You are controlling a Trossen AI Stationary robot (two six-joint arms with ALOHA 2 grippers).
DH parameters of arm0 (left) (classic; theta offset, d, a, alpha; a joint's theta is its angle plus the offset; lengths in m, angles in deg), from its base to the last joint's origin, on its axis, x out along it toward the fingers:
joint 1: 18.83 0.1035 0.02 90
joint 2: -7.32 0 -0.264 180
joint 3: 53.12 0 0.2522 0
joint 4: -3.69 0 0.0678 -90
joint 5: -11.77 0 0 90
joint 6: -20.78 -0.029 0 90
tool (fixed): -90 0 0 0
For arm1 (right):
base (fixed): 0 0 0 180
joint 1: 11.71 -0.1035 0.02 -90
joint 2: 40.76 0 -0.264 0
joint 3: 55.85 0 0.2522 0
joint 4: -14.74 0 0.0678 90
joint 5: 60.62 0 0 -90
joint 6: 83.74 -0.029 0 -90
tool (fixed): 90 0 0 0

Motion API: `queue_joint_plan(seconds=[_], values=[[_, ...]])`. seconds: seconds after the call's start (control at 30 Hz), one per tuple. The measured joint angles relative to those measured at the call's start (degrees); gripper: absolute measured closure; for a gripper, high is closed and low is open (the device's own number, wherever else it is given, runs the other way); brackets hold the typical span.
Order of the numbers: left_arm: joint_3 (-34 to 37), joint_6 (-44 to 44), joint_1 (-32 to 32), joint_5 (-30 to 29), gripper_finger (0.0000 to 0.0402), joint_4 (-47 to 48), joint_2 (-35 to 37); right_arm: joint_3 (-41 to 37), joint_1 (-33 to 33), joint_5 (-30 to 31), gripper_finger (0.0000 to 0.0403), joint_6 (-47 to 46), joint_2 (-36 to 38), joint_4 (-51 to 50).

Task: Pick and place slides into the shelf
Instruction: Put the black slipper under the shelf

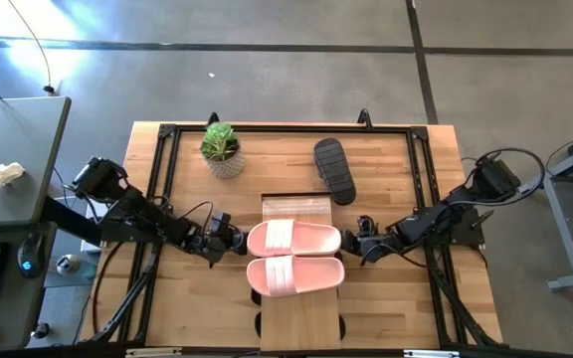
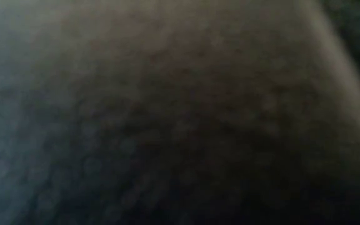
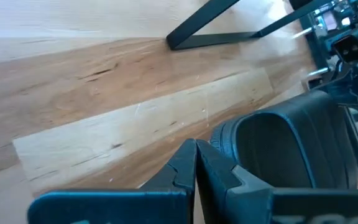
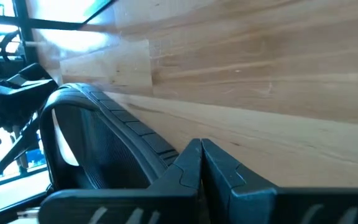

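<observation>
The black ribbed-sole slide (image 1: 334, 170) lies alone on the butcher-block tabletop (image 1: 396, 298), beyond the narrow light-wood plank shelf (image 1: 300, 318) holding the pale pink slides (image 1: 293, 257); its long axis runs slightly aslant; I judge my right hand (image 1: 357, 241), fingers pressed together and empty, nearer than the left hand (image 1: 235, 242), likewise closed.

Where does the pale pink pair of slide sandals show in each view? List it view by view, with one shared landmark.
High view: pale pink pair of slides, centre, side by side on the light-wood shelf top.
Low view: not in it; a dark blur fills the picture.
Left wrist view: not in it; only a dark slide.
Right wrist view: not in it; only a dark ribbed slide.
Shared landmark: butcher-block tabletop.
</observation>
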Motion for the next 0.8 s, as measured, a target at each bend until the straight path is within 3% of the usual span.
queue_joint_plan(seconds=[0.23, 0.57, 0.8], values=[[-2.08, -0.33, 0.11, 1.22, 0.0402, -1.09, -0.74, 0.0, 0.27, -0.15, 0.0403, 0.98, 0.0, 0.08], [-2.11, -0.56, 0.07, 1.68, 0.0402, -2.03, -0.77, 0.22, -8.52, 8.82, 0.0403, -9.34, 0.48, -8.47], [-2.11, -0.29, 0.04, 2.36, 0.0402, -2.69, -1.56, 2.0, -9.44, 4.71, 0.0403, -6.45, 0.18, -8.34]])
